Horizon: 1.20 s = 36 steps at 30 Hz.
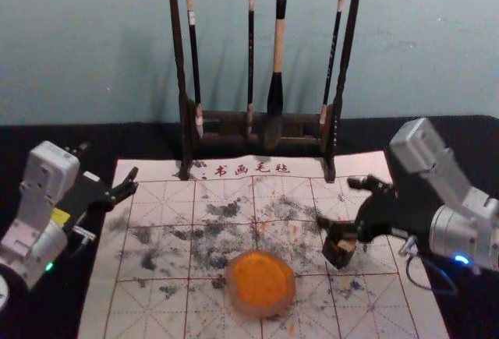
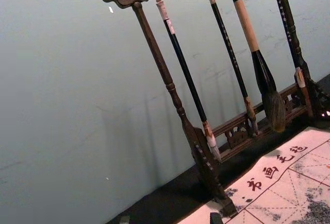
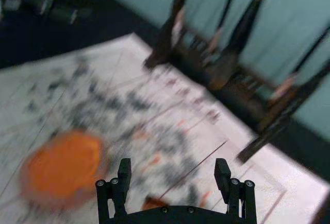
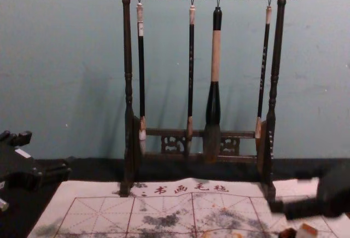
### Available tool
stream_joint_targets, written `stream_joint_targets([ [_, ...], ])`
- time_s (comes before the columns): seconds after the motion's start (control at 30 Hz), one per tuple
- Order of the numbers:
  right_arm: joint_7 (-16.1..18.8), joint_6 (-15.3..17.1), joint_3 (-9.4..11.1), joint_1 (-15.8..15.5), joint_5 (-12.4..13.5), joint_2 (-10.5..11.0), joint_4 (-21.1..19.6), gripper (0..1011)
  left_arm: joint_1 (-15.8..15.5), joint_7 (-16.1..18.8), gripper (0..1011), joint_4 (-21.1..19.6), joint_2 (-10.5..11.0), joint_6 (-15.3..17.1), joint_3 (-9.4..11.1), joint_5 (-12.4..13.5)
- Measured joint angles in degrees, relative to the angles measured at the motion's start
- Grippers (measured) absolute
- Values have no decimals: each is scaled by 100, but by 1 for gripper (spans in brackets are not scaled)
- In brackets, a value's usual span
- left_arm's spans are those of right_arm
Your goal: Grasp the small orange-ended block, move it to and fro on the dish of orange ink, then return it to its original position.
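Note:
In the head view, my right gripper (image 1: 337, 202) is open just above and behind the small dark block (image 1: 338, 255), which has a pale tan patch on top. The block stands on the mat to the right of the dish of orange ink (image 1: 261, 283). My right gripper (image 3: 173, 174) has widely parted fingers in its wrist view, where the block (image 3: 153, 202) is partly hidden behind the gripper's base and the ink dish (image 3: 64, 170) lies off to one side. The block (image 4: 306, 231) shows an orange-brown face in the chest view. My left gripper (image 1: 107, 164) is parked open at the mat's left edge.
A wooden rack (image 1: 257, 116) with several hanging brushes stands at the back of the ink-stained mat (image 1: 156, 245). The dark table (image 1: 148, 139) runs along the wall. A cable (image 1: 433, 288) loops below the right wrist.

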Motion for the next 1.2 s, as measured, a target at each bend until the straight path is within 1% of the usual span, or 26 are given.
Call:
stream_joint_targets([
  [0.13, -504, -501, 309, -250, 8, -209, -64, 1000, 0, 0, 1001, 0, 0, 0, 0, 0],
  [0.17, -757, -750, 433, -364, -48, -322, -67, 1000, 0, 0, 1001, 0, 0, 0, 0, 0],
  [0.2, -1062, -1029, 542, -471, -168, -447, -59, 1000, 0, 0, 1001, 0, 0, 0, 0, 0],
  [0.3, -1529, -1398, 692, -626, -375, -626, -3, 1000, 0, 0, 1001, 0, 0, 0, 0, 0],
  [0.33, -1827, -1600, 771, -719, -526, -735, 56, 1000, 0, 0, 1001, 0, 0, 0, 0, 0],
  [0.4, -2078, -1745, 839, -796, -651, -822, 111, 1000, 0, 0, 1001, 0, 0, 0, 0, 0],
  [0.43, -2304, -1831, 901, -880, -762, -906, 164, 1000, 0, 0, 1001, 0, 0, 0, 0, 0],
  [0.5, -2519, -1887, 960, -977, -848, -994, 202, 1000, 0, 0, 1001, 0, 0, 0, 0, 0],
  [0.53, -2724, -1933, 1006, -1080, -934, -1085, 241, 1000, 0, 0, 1001, 0, 0, 0, 0, 0],
  [0.63, -3027, -2005, 1067, -1249, -1089, -1232, 325, 1000, 0, 0, 1001, 0, 0, 0, 0, 0],
  [0.7, -3200, -2045, 1097, -1343, -1199, -1322, 389, 1000, 0, 0, 1001, 0, 0, 0, 0, 0],
  [0.8, -3356, -2055, 1130, -1434, -1323, -1414, 456, 1000, 0, 0, 1001, 0, 0, 0, 0, 0],
  [0.97, -3389, -1993, 1187, -1509, -1372, -1481, 506, 1000, 0, 0, 1001, 0, 0, 0, 0, 0],
  [1.2, -3388, -1995, 1181, -1503, -1376, -1475, 506, 1000, 0, 0, 1001, 0, 0, 0, 0, 0],
])
